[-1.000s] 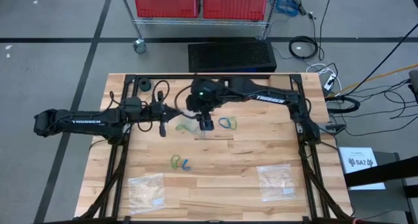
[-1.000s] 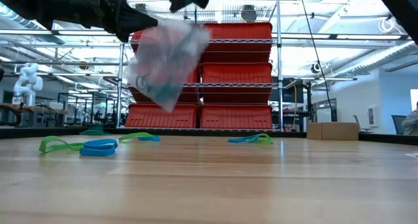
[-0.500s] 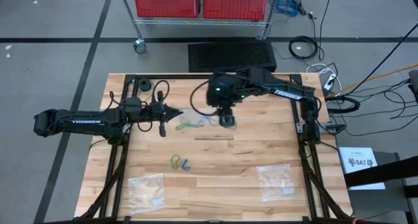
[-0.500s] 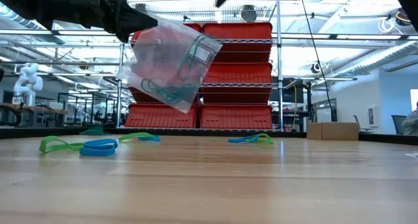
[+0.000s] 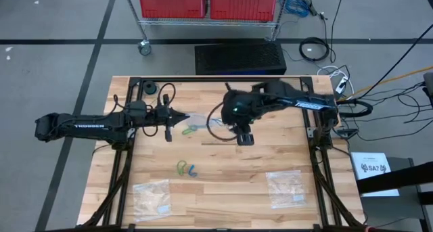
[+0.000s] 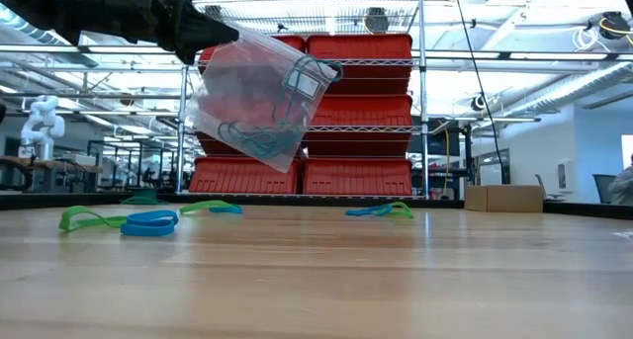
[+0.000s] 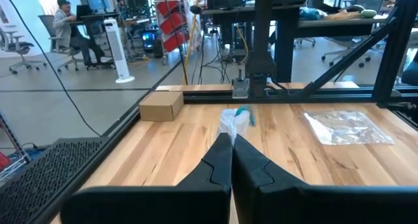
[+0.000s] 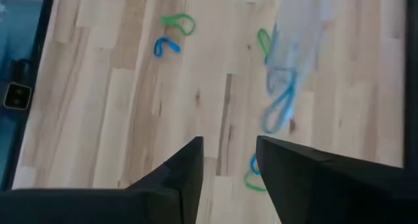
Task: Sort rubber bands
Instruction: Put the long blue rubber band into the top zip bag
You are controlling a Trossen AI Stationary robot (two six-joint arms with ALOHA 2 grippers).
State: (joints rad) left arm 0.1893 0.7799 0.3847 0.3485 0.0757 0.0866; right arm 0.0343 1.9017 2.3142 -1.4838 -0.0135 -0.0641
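Above the bench (image 5: 223, 191), the left tool (image 5: 181, 119) pinches a clear bag (image 6: 259, 100) (bands inside) aloft; the right tool (image 5: 245, 138), fingers apart and empty, hovers beside it, nearest the blue-green rubber bands (image 8: 256, 174) below.

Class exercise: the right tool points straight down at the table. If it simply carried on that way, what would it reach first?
The right tool would probably meet bare tabletop first; two rubber bands lie just beside that line, though depth is uncertain.

Rubber bands (image 5: 187, 169): green and blue pair flat on desk, near front middle. More green and blue loops (image 5: 191, 129) farther back. Several hang inside lifted clear bag (image 6: 259, 100), dark and blue loops.
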